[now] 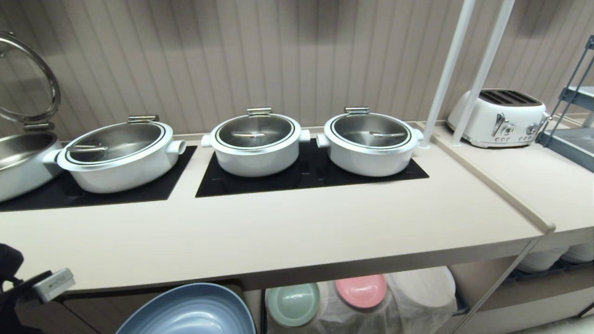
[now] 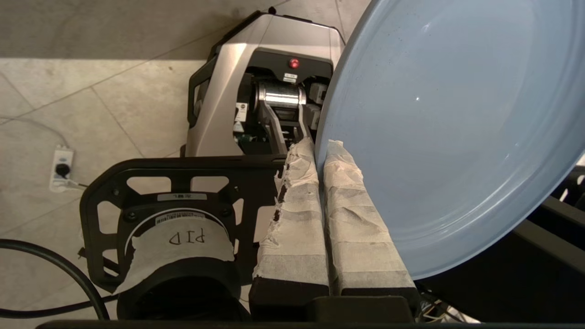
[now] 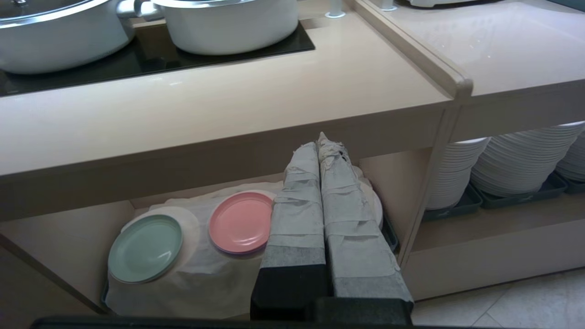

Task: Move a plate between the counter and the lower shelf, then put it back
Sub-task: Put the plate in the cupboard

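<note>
1. Head view: the light blue plate (image 1: 190,311) sits low in front of the counter (image 1: 278,236), below its front edge and left of the lower shelf (image 1: 459,283) opening. In that opening a mint green plate (image 1: 293,304) and a pink plate (image 1: 361,291) lie on a white cloth (image 1: 417,297). Three lidded white pots (image 1: 255,144) stand on the black cooktop panels (image 1: 311,178), and a white toaster (image 1: 501,118) is on the adjoining top. Part of the left arm (image 1: 32,290) shows at the lower left corner.

2. Left wrist view: the left gripper (image 2: 320,148) has its taped fingers (image 2: 297,219) pressed together on the rim of the plate (image 2: 448,128), pinching it. The plate is held roughly level above the tiled floor (image 2: 91,114) and the robot's base (image 2: 256,82).

3. Right wrist view: the right gripper (image 3: 322,144) holds nothing, its taped fingers (image 3: 297,214) lying side by side and touching. It hangs in front of the lower shelf (image 3: 59,233), with the pink plate (image 3: 240,222) just beside it and the green one (image 3: 145,248) further off on the cloth (image 3: 196,278). Stacks of white plates (image 3: 516,164) fill the next compartment.
</note>
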You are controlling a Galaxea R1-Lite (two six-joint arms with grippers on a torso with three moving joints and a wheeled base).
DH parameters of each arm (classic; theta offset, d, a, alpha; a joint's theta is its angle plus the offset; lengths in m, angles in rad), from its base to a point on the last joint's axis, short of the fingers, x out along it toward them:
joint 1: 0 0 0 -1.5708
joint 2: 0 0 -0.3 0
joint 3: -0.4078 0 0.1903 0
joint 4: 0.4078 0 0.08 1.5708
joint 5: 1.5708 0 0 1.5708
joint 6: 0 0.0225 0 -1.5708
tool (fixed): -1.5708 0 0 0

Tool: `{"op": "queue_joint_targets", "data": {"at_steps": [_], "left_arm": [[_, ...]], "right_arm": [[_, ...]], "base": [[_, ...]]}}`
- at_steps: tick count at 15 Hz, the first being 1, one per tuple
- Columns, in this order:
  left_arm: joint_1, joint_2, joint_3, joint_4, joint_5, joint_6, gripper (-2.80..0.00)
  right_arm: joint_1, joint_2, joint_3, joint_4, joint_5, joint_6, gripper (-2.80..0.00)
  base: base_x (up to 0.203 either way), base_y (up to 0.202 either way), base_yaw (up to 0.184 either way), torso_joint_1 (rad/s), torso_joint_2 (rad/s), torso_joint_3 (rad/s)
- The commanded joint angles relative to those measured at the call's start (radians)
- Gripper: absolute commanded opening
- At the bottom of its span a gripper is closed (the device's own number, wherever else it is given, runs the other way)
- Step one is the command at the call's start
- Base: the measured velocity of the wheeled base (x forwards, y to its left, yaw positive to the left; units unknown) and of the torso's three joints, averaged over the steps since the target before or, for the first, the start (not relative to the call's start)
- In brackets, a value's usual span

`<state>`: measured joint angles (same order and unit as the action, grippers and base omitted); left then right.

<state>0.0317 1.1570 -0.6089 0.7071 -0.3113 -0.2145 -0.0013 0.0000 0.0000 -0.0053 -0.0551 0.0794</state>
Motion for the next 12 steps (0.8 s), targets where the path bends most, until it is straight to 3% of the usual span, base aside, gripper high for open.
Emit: {"op": "queue_joint_targets", "data": {"at_steps": [1,12], "left_arm": [[0.001,-0.007,0.001,0.006,-0.002,-0.002,-2.8],[-0.032,-0.042,0.001,0.011,-0.002,-0.005,-2.8]], "right_arm": [[0.0,0.0,0.0,-0.001,0.0,0.0,-2.8],[0.0,0.0,0.0,-0.001,0.0,0.0,-2.8]], "base": [[0.0,-0.196,-0.002,-0.001,0.01,0.001],[0.0,-0.194,0.001,0.002,0.0,0.002]]}}
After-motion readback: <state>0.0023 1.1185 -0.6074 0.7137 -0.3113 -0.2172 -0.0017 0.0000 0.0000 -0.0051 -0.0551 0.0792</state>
